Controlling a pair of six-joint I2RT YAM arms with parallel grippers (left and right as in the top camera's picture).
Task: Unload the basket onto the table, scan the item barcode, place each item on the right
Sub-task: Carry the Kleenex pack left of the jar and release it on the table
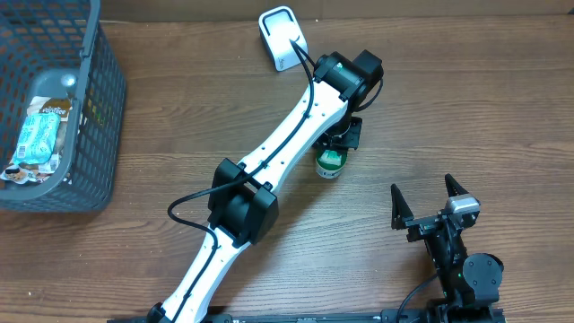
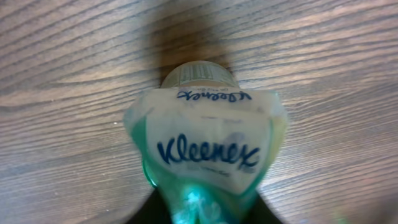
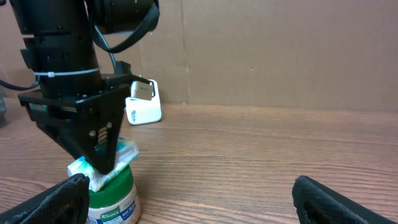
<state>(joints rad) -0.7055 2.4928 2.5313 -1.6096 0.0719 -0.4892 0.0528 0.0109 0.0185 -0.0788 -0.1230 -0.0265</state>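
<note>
One end effector (image 3: 102,163) pinching Kleenex pack (image 2: 208,152) (mid-table)

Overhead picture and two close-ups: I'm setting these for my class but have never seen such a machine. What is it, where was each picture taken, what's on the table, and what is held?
It is a robot with two arms, each ending in a two-finger gripper. One camera looks down from above. The other two sit on the wrists and look along the fingers. On the table are a basket of packets, a white scanner and a green tub. The left gripper pinches a Kleenex pack on top of the tub. The right gripper is open and empty.
</note>
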